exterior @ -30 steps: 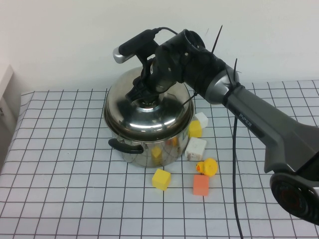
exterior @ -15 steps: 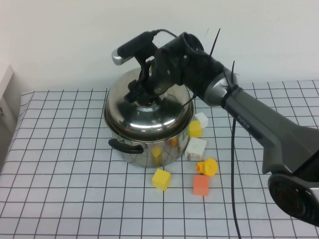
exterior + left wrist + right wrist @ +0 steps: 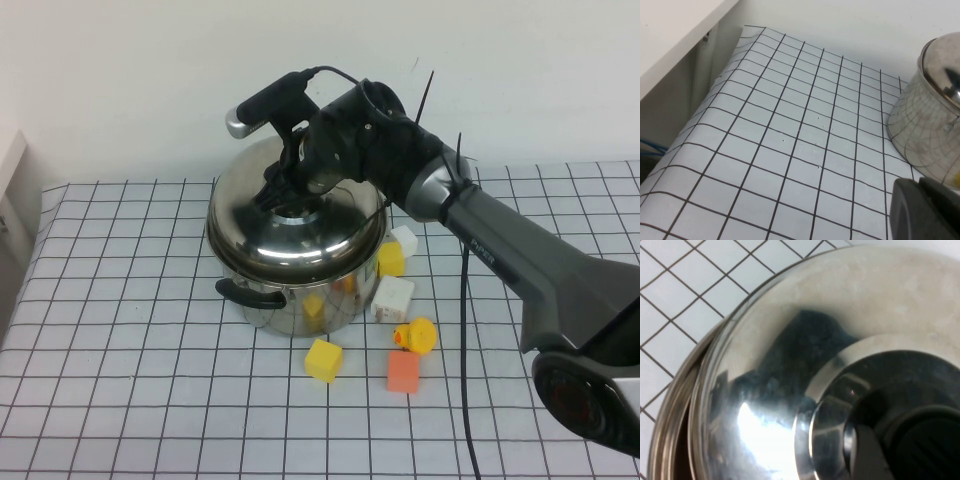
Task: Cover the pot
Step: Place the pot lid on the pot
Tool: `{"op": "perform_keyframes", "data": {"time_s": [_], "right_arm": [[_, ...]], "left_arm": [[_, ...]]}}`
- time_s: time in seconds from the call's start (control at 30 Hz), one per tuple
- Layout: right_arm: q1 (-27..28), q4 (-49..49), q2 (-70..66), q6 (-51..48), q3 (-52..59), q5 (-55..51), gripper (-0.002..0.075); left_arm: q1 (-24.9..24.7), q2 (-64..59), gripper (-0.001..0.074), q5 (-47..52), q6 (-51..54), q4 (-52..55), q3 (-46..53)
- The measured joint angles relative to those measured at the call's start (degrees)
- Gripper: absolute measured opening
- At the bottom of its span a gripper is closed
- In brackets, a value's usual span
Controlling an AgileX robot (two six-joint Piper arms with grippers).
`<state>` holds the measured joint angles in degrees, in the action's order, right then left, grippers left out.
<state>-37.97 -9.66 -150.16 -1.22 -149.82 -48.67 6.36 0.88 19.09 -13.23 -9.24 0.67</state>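
The shiny steel pot (image 3: 300,300) with black side handles stands mid-table on the checked cloth. The domed steel lid (image 3: 290,235) rests on it. My right gripper (image 3: 283,195) is over the lid's centre, partly open at the black knob (image 3: 920,450). In the right wrist view the lid (image 3: 790,365) fills the frame, with the pot's rim (image 3: 670,440) showing past its edge. My left gripper (image 3: 925,210) is shut and empty, well above the cloth, well away from the pot's side (image 3: 920,135). The left arm is out of the high view.
Toy blocks lie right and front of the pot: a yellow one (image 3: 323,359), an orange one (image 3: 403,373), a white one (image 3: 392,297), another yellow one (image 3: 391,259), and a yellow duck (image 3: 417,335). A black cable (image 3: 466,330) hangs from the right arm.
My right gripper has come down slightly over the lid's centre, and the lid has hardly moved. The blocks have not moved.
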Motion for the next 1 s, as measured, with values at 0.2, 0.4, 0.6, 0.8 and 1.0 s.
{"op": "perform_keyframes", "data": {"time_s": [0.2,0.4,0.6,0.8,1.0], "right_arm": [[0.0,-0.42,0.49,0.0,0.0,-0.76,0.0351],[-0.1,-0.42,3.15,0.0,0.0,-3.74,0.0351],[-0.1,-0.31,4.24,0.0,0.0,-4.73,0.0351],[-0.1,0.05,4.24,0.0,0.0,-5.63,0.0351],[-0.1,0.14,4.04,0.0,0.0,-5.75,0.035]], "left_arm": [[0.0,0.0,-0.0003,0.0,0.0,0.0,0.0],[0.0,0.0,-0.0003,0.0,-0.22,0.0,0.0],[0.0,0.0,-0.0003,0.0,-0.22,0.0,0.0],[0.0,0.0,-0.0003,0.0,-0.22,0.0,0.0],[0.0,0.0,-0.0003,0.0,-0.22,0.0,0.0]]}}
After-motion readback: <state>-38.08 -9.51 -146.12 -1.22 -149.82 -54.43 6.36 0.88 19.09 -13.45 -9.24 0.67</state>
